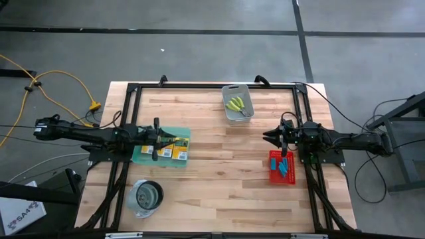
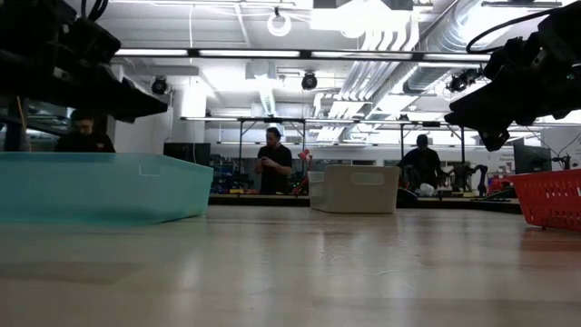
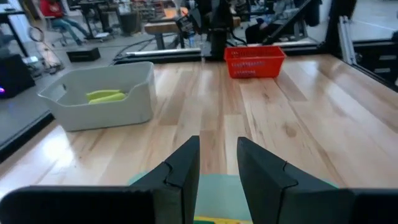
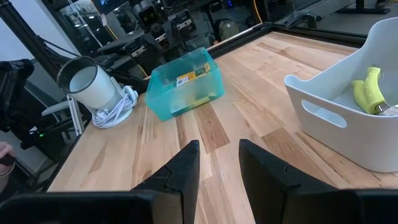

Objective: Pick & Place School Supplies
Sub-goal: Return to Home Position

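Observation:
In the high view my left gripper [image 1: 171, 139] hovers open over the green tray [image 1: 141, 157], where yellow-and-green crayon boxes [image 1: 179, 154] lie flat. Its wrist view shows the open fingers [image 3: 217, 165] with a yellow box edge [image 3: 217, 219] below them. My right gripper [image 1: 267, 136] is open too, in the air just beyond the red tray [image 1: 273, 178], which holds light-blue blocks [image 1: 285, 166]. The yellow-green-handled tools [image 1: 235, 104] lie in the grey bin [image 1: 228, 114]. The right wrist view [image 4: 217, 165] faces the green tray [image 4: 186, 84] across the table.
A round metal cup [image 1: 146, 196] stands near the table's near-left corner, with a white cord beside it [image 4: 118, 109]. Bare wood [image 1: 226, 172] lies between the green tray and the red tray. People stand in the room behind the table [image 2: 272, 163].

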`<state>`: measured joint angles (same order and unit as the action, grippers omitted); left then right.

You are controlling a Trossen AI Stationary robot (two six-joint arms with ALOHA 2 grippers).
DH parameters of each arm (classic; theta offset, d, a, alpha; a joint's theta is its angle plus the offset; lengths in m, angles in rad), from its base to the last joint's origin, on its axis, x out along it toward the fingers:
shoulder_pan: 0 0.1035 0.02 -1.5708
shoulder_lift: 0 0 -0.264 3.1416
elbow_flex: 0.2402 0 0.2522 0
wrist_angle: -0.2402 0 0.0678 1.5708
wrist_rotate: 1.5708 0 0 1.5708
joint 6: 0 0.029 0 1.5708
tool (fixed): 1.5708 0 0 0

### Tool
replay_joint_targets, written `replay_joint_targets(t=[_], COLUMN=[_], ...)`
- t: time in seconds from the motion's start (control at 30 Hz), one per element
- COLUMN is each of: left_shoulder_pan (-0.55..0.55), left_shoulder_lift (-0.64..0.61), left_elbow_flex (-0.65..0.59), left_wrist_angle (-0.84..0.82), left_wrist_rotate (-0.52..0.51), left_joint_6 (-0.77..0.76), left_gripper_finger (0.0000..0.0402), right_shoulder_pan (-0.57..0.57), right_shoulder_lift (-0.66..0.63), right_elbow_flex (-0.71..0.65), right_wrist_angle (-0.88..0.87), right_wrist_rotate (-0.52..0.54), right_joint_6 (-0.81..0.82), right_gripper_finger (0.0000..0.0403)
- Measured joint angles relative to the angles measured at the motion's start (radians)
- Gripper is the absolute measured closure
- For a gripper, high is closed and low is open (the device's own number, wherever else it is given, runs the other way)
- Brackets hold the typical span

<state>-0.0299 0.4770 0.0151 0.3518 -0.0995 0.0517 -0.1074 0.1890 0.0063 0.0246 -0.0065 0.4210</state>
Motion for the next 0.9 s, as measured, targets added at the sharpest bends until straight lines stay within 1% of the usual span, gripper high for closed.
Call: replay_joint_targets(t=[0.13,0.3,0.43,0.6,0.7,0.9], left_shoulder_pan=[0.000,0.000,0.000,0.000,0.000,0.000], left_shoulder_lift=[0.000,-0.026,-0.100,-0.229,-0.263,-0.275], left_elbow_flex=[-0.001,-0.003,-0.005,-0.005,-0.006,-0.006], left_wrist_angle=[-0.041,-0.103,-0.206,-0.345,-0.343,-0.347], left_wrist_rotate=[0.034,0.042,0.042,0.044,0.071,0.072], left_joint_6=[0.001,0.001,0.001,0.001,0.011,0.005], left_gripper_finger=[0.0301,0.0301,0.0301,0.0301,0.0301,0.0301], right_shoulder_pan=[0.000,0.000,0.000,0.000,0.000,0.000], right_shoulder_lift=[0.000,0.000,0.000,0.000,0.000,0.000], right_elbow_flex=[0.000,0.000,0.000,0.000,0.000,0.000], right_wrist_angle=[0.000,0.000,0.001,0.001,0.001,0.001], right_wrist_rotate=[0.000,0.000,0.000,0.000,0.000,0.000], right_joint_6=[0.000,0.000,0.000,0.000,0.000,0.000], right_gripper_finger=[0.0298,0.0298,0.0298,0.0298,0.0298,0.0298])
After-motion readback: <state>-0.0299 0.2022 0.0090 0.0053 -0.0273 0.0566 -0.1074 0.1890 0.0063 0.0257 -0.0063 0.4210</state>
